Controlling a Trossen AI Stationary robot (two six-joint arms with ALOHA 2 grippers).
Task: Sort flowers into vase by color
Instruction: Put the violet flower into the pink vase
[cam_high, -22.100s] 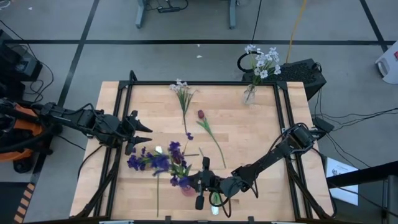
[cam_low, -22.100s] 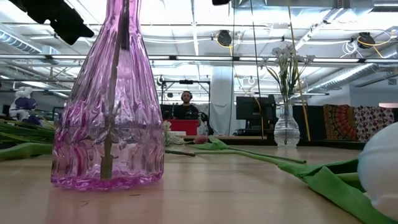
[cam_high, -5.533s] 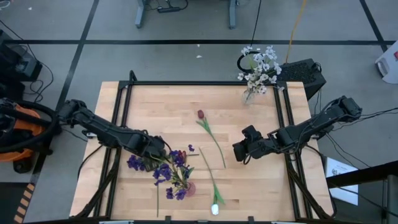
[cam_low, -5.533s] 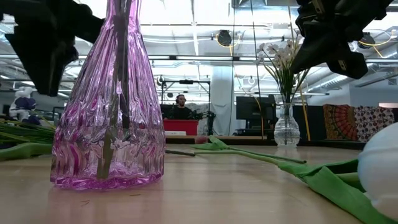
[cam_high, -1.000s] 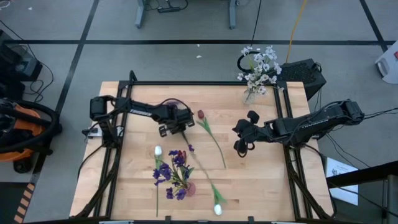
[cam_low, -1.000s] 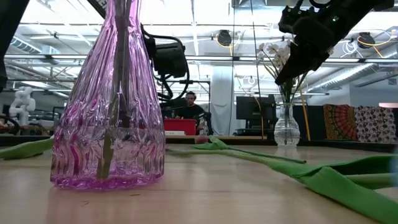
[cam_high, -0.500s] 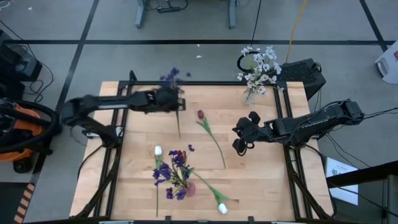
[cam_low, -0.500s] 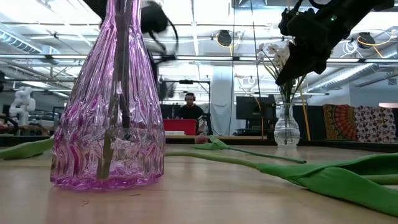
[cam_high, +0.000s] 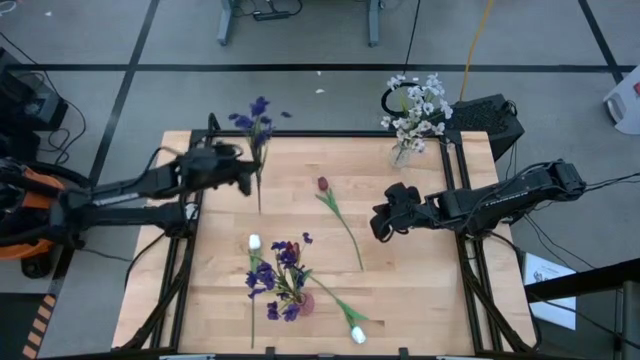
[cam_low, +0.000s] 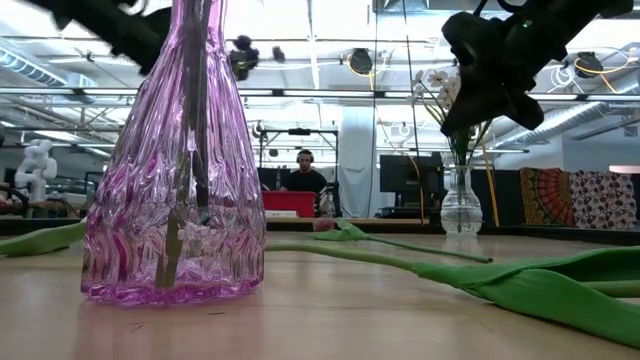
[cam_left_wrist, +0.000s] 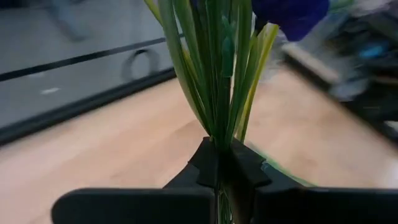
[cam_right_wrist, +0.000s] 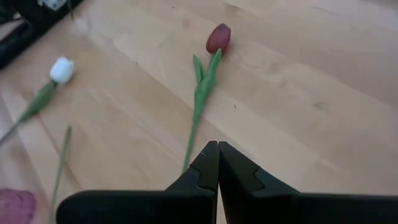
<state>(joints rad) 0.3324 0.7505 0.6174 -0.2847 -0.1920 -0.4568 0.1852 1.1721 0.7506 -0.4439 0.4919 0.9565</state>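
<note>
Nearest us on the worktop (cam_high: 400, 290) we have the pink vase (cam_high: 302, 301), already crowded with purple blooms, and a white tulip (cam_high: 352, 331) lying just beside it. A second white bud (cam_high: 254, 242) lies just left of the bouquet. Moving out, the red tulip (cam_high: 323, 185) lies flat mid-worktop, bud toward the far edge, stem running back toward us and to the right.

Over on the left, our left hand (cam_high: 243, 173) is up off the wood, clamped on a purple flower (cam_high: 256, 122); its stem (cam_left_wrist: 217, 68) stands pinched between the fingers (cam_left_wrist: 208, 165). From there the pink vase lies nearer us and to the right, so we judge that's the way it must travel, stem end leading down.

The right hand (cam_high: 381, 222) hovers just right of the red tulip, fingers pressed together on nothing.

Farthest out, the clear vase (cam_high: 401, 152) holds the white sprays (cam_high: 418, 105).
</note>
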